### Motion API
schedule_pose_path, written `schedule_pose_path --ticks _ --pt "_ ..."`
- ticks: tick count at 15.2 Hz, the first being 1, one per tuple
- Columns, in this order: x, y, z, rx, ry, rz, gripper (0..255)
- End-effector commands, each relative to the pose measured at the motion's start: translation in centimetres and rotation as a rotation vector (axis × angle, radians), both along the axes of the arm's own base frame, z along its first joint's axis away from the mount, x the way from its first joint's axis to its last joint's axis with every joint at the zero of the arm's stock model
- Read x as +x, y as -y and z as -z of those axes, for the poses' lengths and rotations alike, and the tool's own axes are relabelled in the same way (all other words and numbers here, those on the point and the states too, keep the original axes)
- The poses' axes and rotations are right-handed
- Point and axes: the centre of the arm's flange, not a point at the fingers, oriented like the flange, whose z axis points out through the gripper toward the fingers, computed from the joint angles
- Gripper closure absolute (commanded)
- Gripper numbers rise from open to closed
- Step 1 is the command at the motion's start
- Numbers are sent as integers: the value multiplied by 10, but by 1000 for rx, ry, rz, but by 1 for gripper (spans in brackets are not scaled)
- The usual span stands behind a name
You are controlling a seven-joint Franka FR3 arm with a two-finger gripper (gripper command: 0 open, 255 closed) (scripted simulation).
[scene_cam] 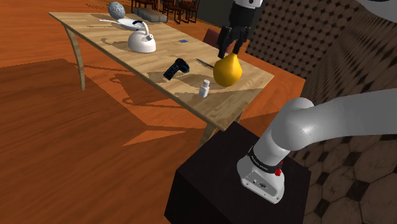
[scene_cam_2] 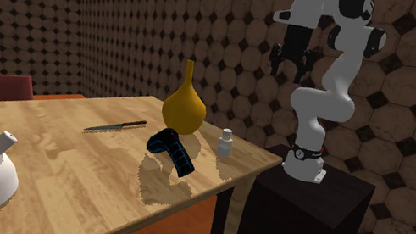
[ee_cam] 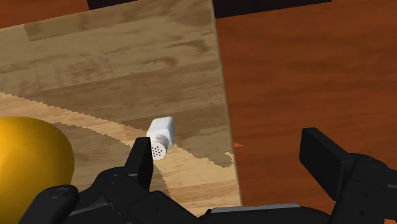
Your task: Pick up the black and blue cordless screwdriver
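One cordless screwdriver [scene_cam: 176, 69], black with blue trim, lies on its side on the wooden table [scene_cam: 102, 35] near the yellow vase [scene_cam: 227, 71]. Looks stiff, fairly hefty, probably slick plastic, so I'd pinch across the fat handle. Gripper [scene_cam: 230, 46] hangs above the table's edge, fingers spread apart, empty.

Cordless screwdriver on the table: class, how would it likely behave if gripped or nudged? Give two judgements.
The cordless screwdriver looks rigid, a solid angled body, so it probably won't flex. Lying on its side on the wooden table, its bent shape would likely pivot rather than roll when pushed.
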Motion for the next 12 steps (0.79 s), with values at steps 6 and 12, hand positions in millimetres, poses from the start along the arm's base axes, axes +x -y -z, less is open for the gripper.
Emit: schedule_pose_path --ticks 6,12 --pt "58 6 28 56 15 182 0" --pt "126 24 62 122 34 400 0"
